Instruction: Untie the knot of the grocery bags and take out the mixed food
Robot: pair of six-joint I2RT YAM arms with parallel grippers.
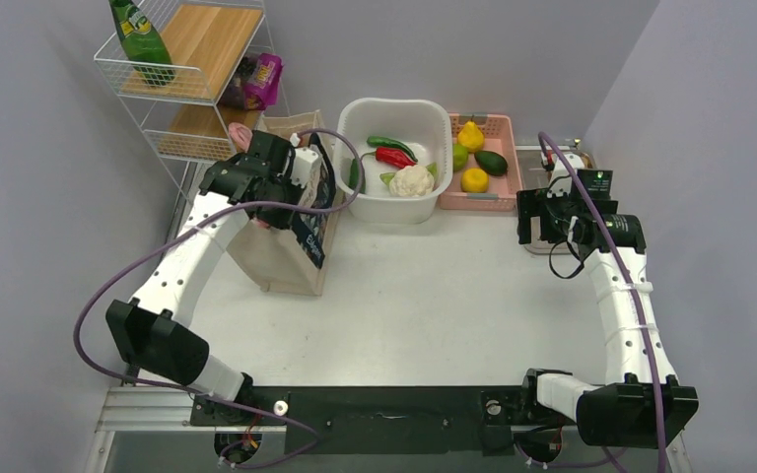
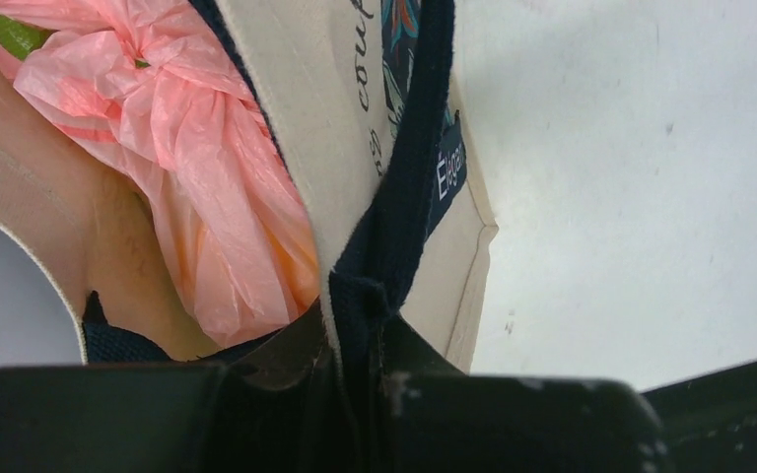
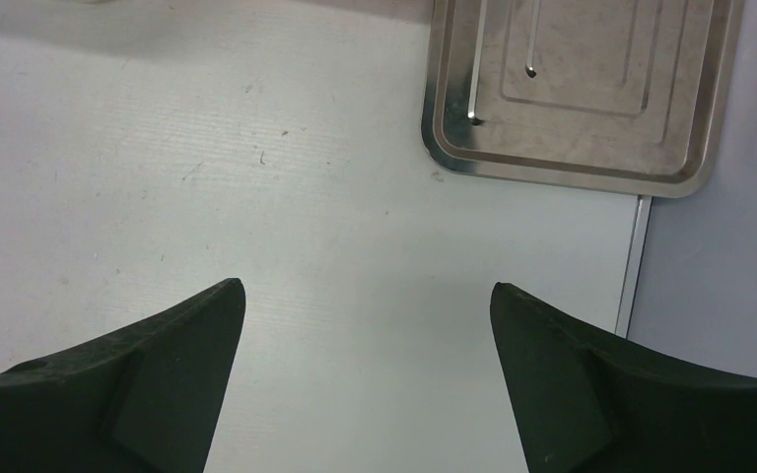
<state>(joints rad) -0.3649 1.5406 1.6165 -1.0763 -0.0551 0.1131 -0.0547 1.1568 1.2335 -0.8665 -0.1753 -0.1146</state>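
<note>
While our left gripper (image 2: 355,370) is clamping the black strap (image 2: 406,197) of the beige canvas tote (image 2: 320,148), we're seeing the twisted pink plastic knot (image 2: 172,74) just inside it; right gripper (image 3: 367,325) is gaping, well apart.

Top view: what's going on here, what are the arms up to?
The left pincer is shut on the canvas tote, gripping its rim at the black strap. Inside the tote sits the pink plastic bag, its knot not yet undone. The right pincer hangs open over the table beside a metal tray, holding nothing.
</note>
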